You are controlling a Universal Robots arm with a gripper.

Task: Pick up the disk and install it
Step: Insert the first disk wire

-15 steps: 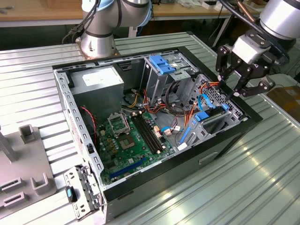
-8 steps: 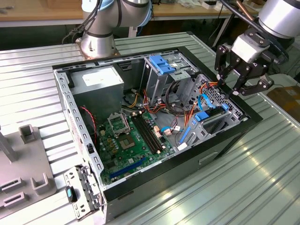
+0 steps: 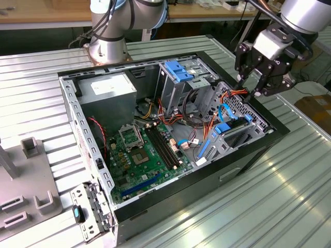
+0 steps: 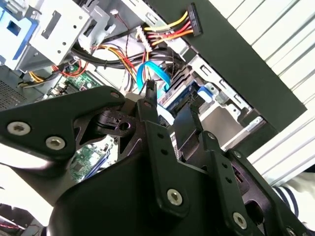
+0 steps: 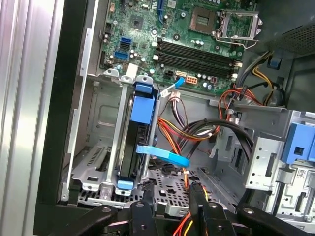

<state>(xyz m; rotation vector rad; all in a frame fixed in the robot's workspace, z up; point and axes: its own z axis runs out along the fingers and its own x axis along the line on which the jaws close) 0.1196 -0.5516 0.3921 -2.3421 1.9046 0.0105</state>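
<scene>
- The claw (image 3: 248, 89) hangs in the air above the end of the open computer case (image 3: 207, 178) that lies toward the exterior view's right.
- Its two black fingers (image 5: 147, 196) stand apart with nothing between them; in both wrist views, only wires and the case's inside show through the gap.
- The disk (image 5: 129, 157) sits on edge inside the metal drive cage (image 5: 93, 147) at that same end of the case, below the claw. One blue tab is at each end, and it is well apart from the fingers.
- A flat blue cable (image 5: 162, 155) crosses just beside the disk.
- The green motherboard (image 3: 150, 150) lies in the middle of the case, and a grey power supply box (image 3: 108, 90) sits in the far corner.
- The case rests on a ribbed metal surface (image 3: 269, 206).
</scene>
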